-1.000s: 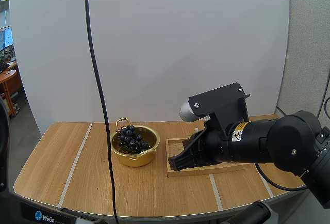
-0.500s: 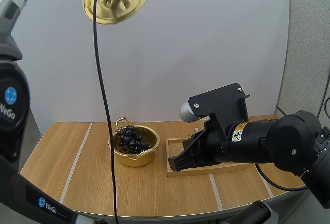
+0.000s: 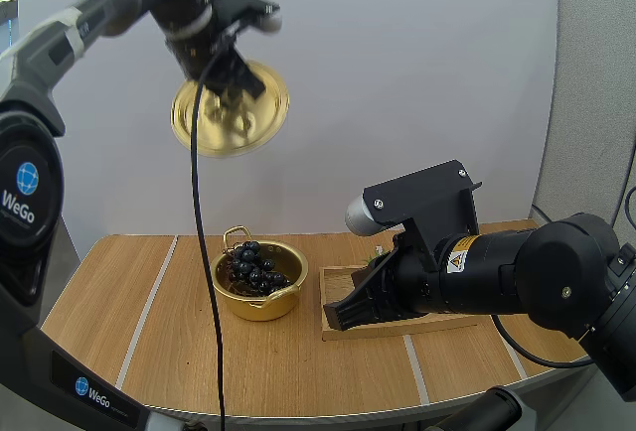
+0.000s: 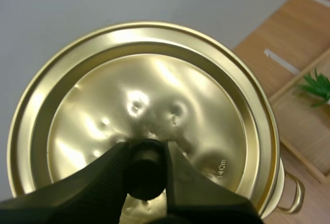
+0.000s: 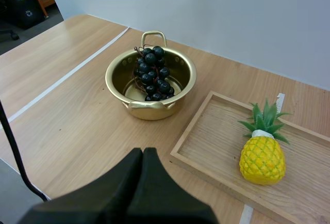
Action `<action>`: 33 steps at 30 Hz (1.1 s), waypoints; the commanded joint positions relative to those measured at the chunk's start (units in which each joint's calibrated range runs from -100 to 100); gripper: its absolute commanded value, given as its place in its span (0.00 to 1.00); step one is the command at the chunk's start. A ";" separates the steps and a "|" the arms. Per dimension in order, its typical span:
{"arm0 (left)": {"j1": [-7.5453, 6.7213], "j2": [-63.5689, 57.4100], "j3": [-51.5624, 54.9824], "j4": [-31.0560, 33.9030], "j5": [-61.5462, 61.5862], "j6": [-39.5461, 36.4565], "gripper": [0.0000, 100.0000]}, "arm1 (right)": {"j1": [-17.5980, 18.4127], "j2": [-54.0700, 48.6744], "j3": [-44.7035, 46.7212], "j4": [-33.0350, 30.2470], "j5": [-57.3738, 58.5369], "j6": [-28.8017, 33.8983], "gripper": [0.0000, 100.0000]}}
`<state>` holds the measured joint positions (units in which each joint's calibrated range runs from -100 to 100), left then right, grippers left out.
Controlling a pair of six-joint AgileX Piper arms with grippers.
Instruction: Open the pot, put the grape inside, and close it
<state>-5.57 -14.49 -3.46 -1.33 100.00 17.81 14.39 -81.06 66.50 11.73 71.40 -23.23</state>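
Tilted lid [image 3: 230,113], knob pinched in left gripper [image 4: 147,164] (right gripper [image 5: 143,154] closed, empty), high above pot [image 3: 253,304].

lid [image 4: 154,90]: stamped "14Cm" | left arm [image 3: 22,203]: "WeGo" logo, in two places

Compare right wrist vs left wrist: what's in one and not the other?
Right wrist alone: grapes lying in the open pot, the pineapple's yellow body, right gripper shut on nothing. Left wrist alone: the lid, its knob pinched by the left gripper. Both: the pot's handle, the wooden tray, the pineapple's leaves, the table.
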 commanded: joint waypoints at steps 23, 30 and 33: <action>-0.21 16.39 13.22 -7.56 0.00 10.15 0.00 | -0.23 -0.39 0.16 0.50 -0.20 -0.24 0.00; -0.21 21.50 13.22 -8.36 0.00 10.30 0.00 | -0.23 -0.39 0.16 0.61 -0.20 -0.24 0.00; -0.21 22.77 13.22 -9.90 0.00 11.09 0.00 | -0.23 -0.39 0.16 0.61 -0.20 -0.24 0.00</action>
<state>-5.57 7.72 9.66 -8.76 100.00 28.19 14.39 -81.06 66.50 12.04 71.53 -23.23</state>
